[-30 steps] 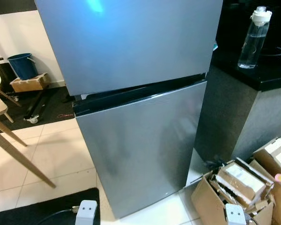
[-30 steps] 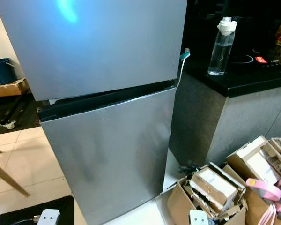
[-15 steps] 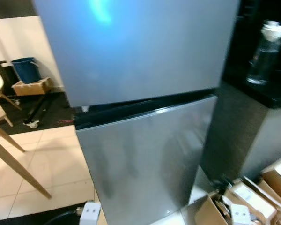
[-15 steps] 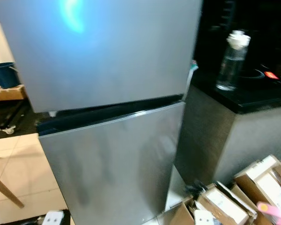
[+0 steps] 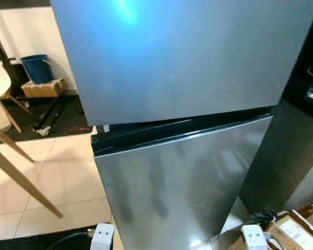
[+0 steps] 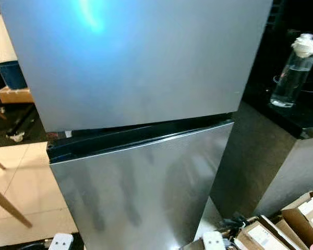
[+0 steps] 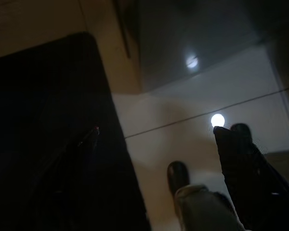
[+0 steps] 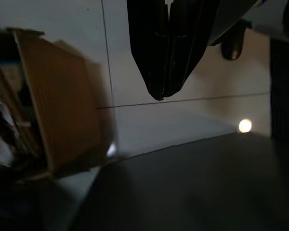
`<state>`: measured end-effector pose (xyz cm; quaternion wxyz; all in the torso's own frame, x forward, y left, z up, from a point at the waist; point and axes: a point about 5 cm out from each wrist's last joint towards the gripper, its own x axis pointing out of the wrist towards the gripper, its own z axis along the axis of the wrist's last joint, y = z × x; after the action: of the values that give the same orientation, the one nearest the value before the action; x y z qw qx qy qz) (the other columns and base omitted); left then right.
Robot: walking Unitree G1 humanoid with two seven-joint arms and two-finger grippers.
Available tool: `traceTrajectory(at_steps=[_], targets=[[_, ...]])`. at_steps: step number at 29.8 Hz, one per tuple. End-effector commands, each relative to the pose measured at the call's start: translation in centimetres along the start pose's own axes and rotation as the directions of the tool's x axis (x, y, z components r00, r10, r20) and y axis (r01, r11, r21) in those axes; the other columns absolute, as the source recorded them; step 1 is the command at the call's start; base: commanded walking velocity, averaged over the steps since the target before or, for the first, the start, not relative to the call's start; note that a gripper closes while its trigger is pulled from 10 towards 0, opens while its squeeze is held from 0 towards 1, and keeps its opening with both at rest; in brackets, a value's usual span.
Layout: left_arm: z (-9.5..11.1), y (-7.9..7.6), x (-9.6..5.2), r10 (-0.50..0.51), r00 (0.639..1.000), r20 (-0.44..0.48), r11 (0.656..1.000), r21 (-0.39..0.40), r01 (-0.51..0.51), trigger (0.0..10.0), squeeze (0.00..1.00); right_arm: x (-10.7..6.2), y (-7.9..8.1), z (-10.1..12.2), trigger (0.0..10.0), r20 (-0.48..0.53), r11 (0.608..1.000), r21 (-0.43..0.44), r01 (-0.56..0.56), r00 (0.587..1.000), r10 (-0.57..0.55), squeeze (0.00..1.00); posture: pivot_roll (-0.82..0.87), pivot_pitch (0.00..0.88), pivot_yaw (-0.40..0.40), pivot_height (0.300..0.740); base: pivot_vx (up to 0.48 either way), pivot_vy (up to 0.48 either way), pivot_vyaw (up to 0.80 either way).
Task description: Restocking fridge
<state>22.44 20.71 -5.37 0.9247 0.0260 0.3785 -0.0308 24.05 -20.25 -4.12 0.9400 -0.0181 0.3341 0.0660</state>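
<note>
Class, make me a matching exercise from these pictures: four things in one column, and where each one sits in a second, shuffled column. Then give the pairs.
Things:
1. water bottle
2. blue bucket
3. cardboard boxes
4. fridge

Places:
A. on the floor to the right of the fridge
B. middle of the view, both doors closed
C. on the black counter
D. far left, by the wall

Pairs: 1-C, 2-D, 3-A, 4-B

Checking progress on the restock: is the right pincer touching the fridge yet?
Apart. The right wrist view shows the right pincer hanging over floor tiles beside a cardboard box, with nothing held and no contact with the fridge.
</note>
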Motion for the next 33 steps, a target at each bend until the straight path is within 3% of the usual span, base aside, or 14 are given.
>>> traceTrajectory(at_steps=[1, 3, 4, 5, 6, 8, 9, 10, 14, 19, 21, 22, 26, 33], targets=[[-0.8, -0.2, -0.2, -0.010, 1.000, -0.024, 0.999, 0.037, 0.011, 10.0, 0.00, 0.1, 0.3, 0.4, 10.0, 0.016, 0.999, -0.041, -0.029, 0.999, 0.030, 0.00, -0.09, 0.130, -0.017, 0.740, 0.000, 0.000, 0.00], [-0.9, -0.3, -0.2, -0.016, 1.000, -0.025, 0.998, 0.053, 0.017, 10.0, 0.00, 0.2, 0.5, 0.6, 9.1, 0.024, 0.998, -0.055, -0.041, 0.999, 0.042, 0.00, -0.09, 0.130, -0.021, 0.740, 0.000, 0.000, 0.00], [-0.9, -0.5, -0.2, -0.024, 0.999, -0.026, 0.998, 0.064, 0.025, 10.0, 0.00, 0.3, 0.6, 0.8, 3.7, 0.026, 0.996, -0.067, -0.051, 0.998, 0.053, 0.00, -0.09, 0.132, -0.022, 0.740, 0.000, 0.000, 0.00], [-0.9, -0.5, -0.2, -0.024, 0.999, -0.026, 0.998, 0.064, 0.025, 10.0, 0.00, 0.3, 0.6, 0.8, 3.7, 0.026, 0.996, -0.067, -0.051, 0.998, 0.053, 0.00, -0.09, 0.132, -0.022, 0.740, 0.000, 0.000, 0.00], [-1.0, -0.7, -0.2, -0.034, 0.999, -0.024, 0.996, 0.076, 0.036, 10.0, 0.00, 0.3, 0.8, 1.0, 0.0, 0.031, 0.995, -0.076, -0.065, 0.997, 0.067, 0.00, -0.09, 0.133, -0.023, 0.740, 0.000, 0.000, 0.00], [-0.9, -0.9, -0.2, -0.046, 0.999, -0.020, 0.995, 0.090, 0.048, 10.0, 0.00, 0.4, 0.9, 1.2, 0.0, 0.033, 0.994, -0.085, -0.073, 0.997, 0.076, 0.00, -0.09, 0.134, -0.024, 0.740, 0.000, 0.000, 0.00], [-0.7, -1.2, -0.1, -0.070, 0.997, -0.012, 0.990, 0.120, 0.071, 10.0, 0.00, 0.5, 1.0, 1.5, 2.2, 0.038, 0.993, -0.097, -0.072, 0.996, 0.076, 0.00, -0.09, 0.134, -0.024, 0.740, 0.000, 0.000, 0.00], [-0.2, -1.7, 0.0, -0.110, 0.994, 0.000, 0.980, 0.168, 0.108, 10.0, 0.00, 0.6, 1.1, 1.7, 10.0, 0.042, 0.992, -0.106, -0.070, 0.996, 0.075, 0.00, -0.09, 0.134, -0.024, 0.740, 0.000, 0.000, 0.00], [1.0, -2.8, 0.3, -0.193, 0.981, 0.020, 0.945, 0.274, 0.180, 10.0, 0.00, 0.7, 1.2, 2.1, 10.0, 0.055, 0.991, -0.114, -0.066, 0.996, 0.073, 0.00, -0.09, 0.134, -0.023, 0.740, 0.000, 0.000, 0.00], [4.9, -5.6, 1.0, -0.355, 0.934, 0.044, 0.834, 0.466, 0.295, 10.0, 0.00, 0.8, 1.4, 2.8, 10.0, 0.088, 0.992, -0.111, -0.064, 0.993, 0.074, 0.00, -0.11, 0.136, -0.010, 0.740, 0.000, 0.000, 0.00], [4.9, -5.6, 1.0, -0.355, 0.934, 0.044, 0.834, 0.466, 0.295, 10.0, 0.00, 0.8, 1.4, 2.8, 10.0, 0.088, 0.992, -0.111, -0.064, 0.993, 0.074, 0.00, -0.11, 0.136, -0.010, 0.740, 0.000, 0.000, 0.00], [7.9, -6.7, 1.3, -0.393, 0.917, 0.072, 0.786, 0.543, 0.295, 10.0, 0.00, 0.9, 1.5, 3.4, 10.0, 0.111, 0.993, -0.102, -0.057, 0.991, 0.068, 0.00, -0.11, 0.135, 0.004, 0.740, 0.000, 0.000, 0.00], [10.0, -6.6, 1.5, -0.368, 0.923, 0.108, 0.778, 0.580, 0.242, 10.0, 0.00, 1.0, 1.6, 3.8, 10.0, 0.129, 0.994, -0.095, -0.052, 0.990, 0.064, 0.00, -0.12, 0.129, 0.017, 0.740, 0.000, 0.000, 0.00], [14.0, -2.7, 1.3, -0.197, 0.953, 0.232, 0.814, 0.580, 0.028, 10.0, 0.00, 1.1, 1.8, 4.2, 10.0, 0.147, 0.995, -0.090, -0.051, 0.987, 0.063, 0.00, -0.12, 0.123, 0.021, 0.740, 0.000, 0.000, 0.00]])
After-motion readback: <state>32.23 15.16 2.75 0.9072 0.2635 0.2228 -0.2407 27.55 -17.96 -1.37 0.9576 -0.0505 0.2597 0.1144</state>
